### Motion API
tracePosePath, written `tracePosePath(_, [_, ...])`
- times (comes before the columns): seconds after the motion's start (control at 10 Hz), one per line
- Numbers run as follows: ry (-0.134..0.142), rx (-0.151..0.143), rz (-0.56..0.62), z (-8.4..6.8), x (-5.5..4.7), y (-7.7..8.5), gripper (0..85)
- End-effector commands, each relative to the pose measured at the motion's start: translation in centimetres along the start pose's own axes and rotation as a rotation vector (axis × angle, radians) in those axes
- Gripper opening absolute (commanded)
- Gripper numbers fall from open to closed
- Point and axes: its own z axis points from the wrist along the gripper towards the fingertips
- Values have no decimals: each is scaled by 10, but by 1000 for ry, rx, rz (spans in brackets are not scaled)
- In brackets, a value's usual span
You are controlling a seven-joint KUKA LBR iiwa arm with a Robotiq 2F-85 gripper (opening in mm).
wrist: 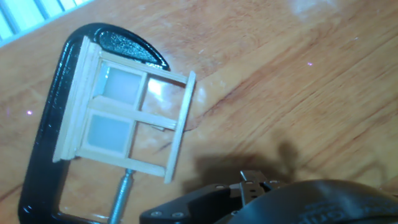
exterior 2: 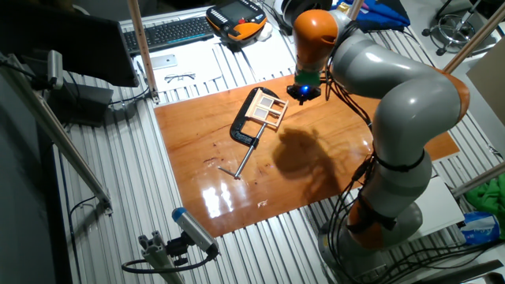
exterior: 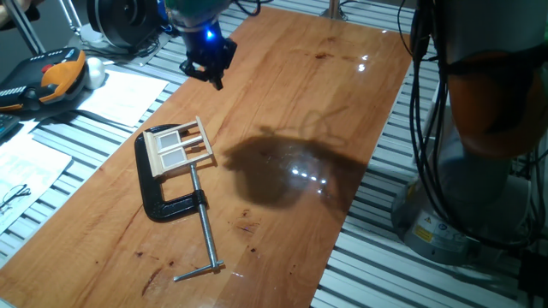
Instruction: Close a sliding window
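Hand view: nearest the lens, the dark body of the end effector (wrist: 261, 193) is seen at the lower edge; the fingertips are not shown, so whether they are spread or pressed together cannot be told. Nothing is seen held. Beyond it, the sliding window (wrist: 127, 118) is seen lying flat on the wooden desk (wrist: 311, 81), held in a black C-clamp (wrist: 43, 155). The sash is judged partly drawn out. The approach step is judged in hand. Next, descent beside the projecting sash rail and a push toward the frame are called for.
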Motion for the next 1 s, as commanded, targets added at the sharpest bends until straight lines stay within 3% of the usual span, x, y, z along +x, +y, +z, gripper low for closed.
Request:
tracePosePath(0.0, [1, 0, 9, 2, 1, 5, 0])
tracePosePath(0.6, [-13, 14, 128, 29, 11, 51, 0])
tracePosePath(0.9, [4, 21, 172, 39, 4, 73, 0])
